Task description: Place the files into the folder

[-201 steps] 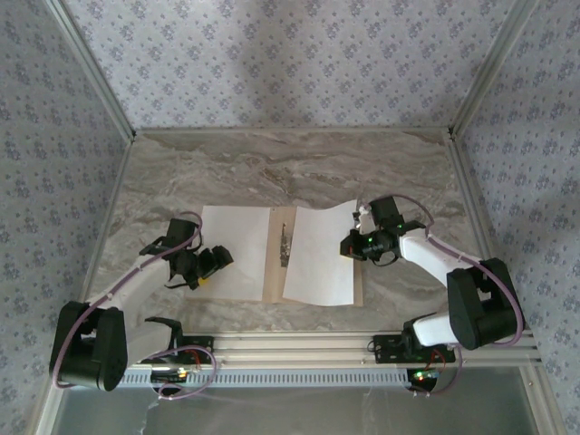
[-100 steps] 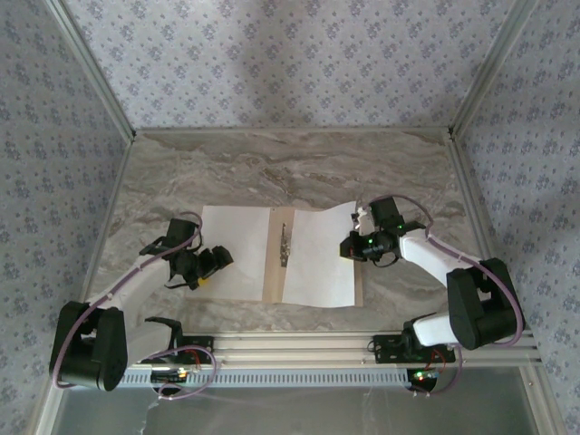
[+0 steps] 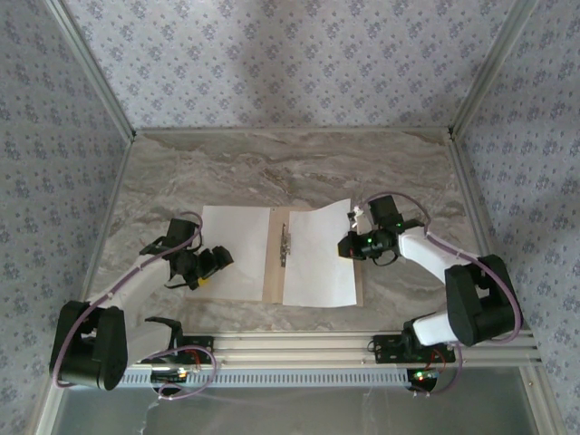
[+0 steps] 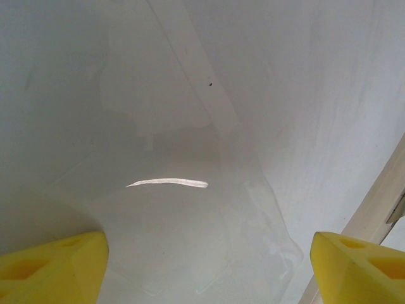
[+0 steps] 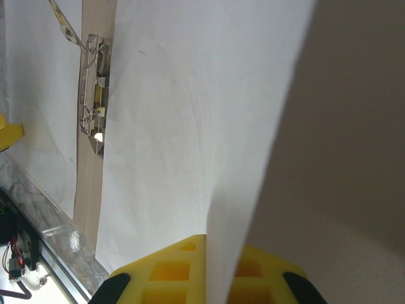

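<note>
Right jaws clamp the raised edge of the right sheet (image 3: 317, 258) over the open folder (image 3: 272, 276) on the surface (image 3: 272, 168) — left jaws stand apart over the left sheet (image 3: 237, 258).

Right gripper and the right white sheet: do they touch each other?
Touching. The right wrist view shows the right gripper shut on the white sheet, its edge pinched between the yellow fingers.

The left arm reaches forward from its base at the near left, elbow bent. The left end effector (image 3: 210, 262) points inward, its yellow fingertips (image 4: 54, 266) spread wide with nothing between them. The right arm folds in from the near right. The right end effector (image 3: 351, 244) is closed, its yellow fingers (image 5: 171, 272) pinching the edge of a white sheet (image 3: 319, 263).
</note>
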Robot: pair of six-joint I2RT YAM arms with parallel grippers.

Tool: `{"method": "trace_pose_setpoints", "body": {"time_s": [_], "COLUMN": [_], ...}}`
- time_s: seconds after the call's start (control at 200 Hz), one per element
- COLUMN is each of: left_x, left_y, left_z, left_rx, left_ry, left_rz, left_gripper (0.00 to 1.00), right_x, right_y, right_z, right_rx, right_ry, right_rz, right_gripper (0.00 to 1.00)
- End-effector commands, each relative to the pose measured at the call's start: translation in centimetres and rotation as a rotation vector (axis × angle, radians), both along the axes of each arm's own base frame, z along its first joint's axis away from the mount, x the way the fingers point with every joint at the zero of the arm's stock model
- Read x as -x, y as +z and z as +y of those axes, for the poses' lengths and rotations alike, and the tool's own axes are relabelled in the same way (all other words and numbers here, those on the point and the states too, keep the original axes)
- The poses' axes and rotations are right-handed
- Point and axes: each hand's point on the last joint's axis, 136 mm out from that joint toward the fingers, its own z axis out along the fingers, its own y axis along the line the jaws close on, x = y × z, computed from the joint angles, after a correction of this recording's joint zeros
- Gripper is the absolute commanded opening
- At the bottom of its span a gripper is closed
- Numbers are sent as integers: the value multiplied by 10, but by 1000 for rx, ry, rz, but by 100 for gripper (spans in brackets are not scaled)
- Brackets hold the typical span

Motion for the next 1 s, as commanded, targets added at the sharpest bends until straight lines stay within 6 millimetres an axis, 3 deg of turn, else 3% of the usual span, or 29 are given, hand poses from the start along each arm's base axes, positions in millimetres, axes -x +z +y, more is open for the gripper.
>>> {"method": "trace_pose_setpoints", "body": {"time_s": [0.0,0.44,0.994], "left_x": [-2,-3,-6], "left_y": [6,6,5], "left_z": [-3,-3,-5], "left_rx": [16,17,21], "left_ry": [-22,-20,-29], "left_rz": [-1,-3,3], "left_gripper": [83,83,83], "right_x": [-4,-20,-12], "right_y": [5,14,11], "right_z": [3,-3,5], "right_rx": [-6,-37,-59], "right_ry": [31,13,75], "right_rz": [-5,-15,-8], "right_gripper": [0,0,0]}}
